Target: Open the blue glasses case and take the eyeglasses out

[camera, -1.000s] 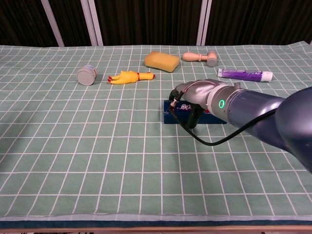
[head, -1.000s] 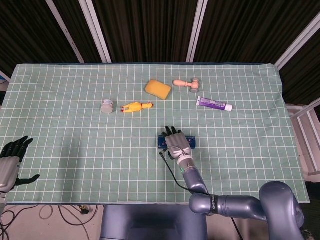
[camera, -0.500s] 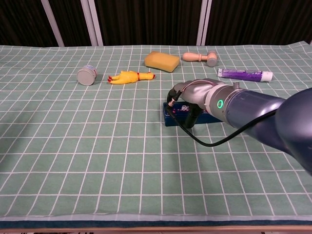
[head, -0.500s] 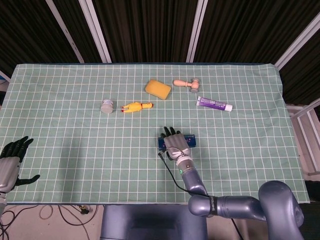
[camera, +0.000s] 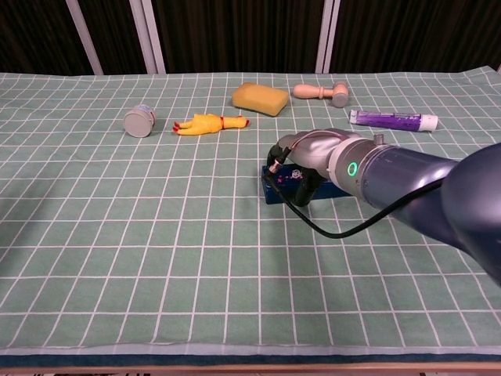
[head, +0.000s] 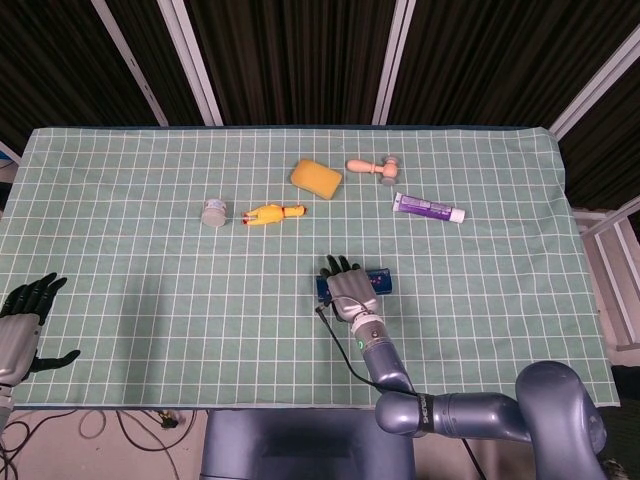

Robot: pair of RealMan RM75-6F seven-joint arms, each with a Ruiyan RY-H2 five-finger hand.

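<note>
Right hand [head: 349, 289] shifted slightly left, gripping one blue glasses case [head: 379, 283]; left hand [head: 22, 318] empty, fingers spread.

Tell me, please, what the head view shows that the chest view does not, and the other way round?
Only the head view shows the left hand, fingers spread and empty, at the table's near left edge, and the right hand from above, gripping the blue glasses case. Only the chest view shows the case's near side wall under the right forearm. Both show the sponge, rubber chicken and purple tube.
</note>
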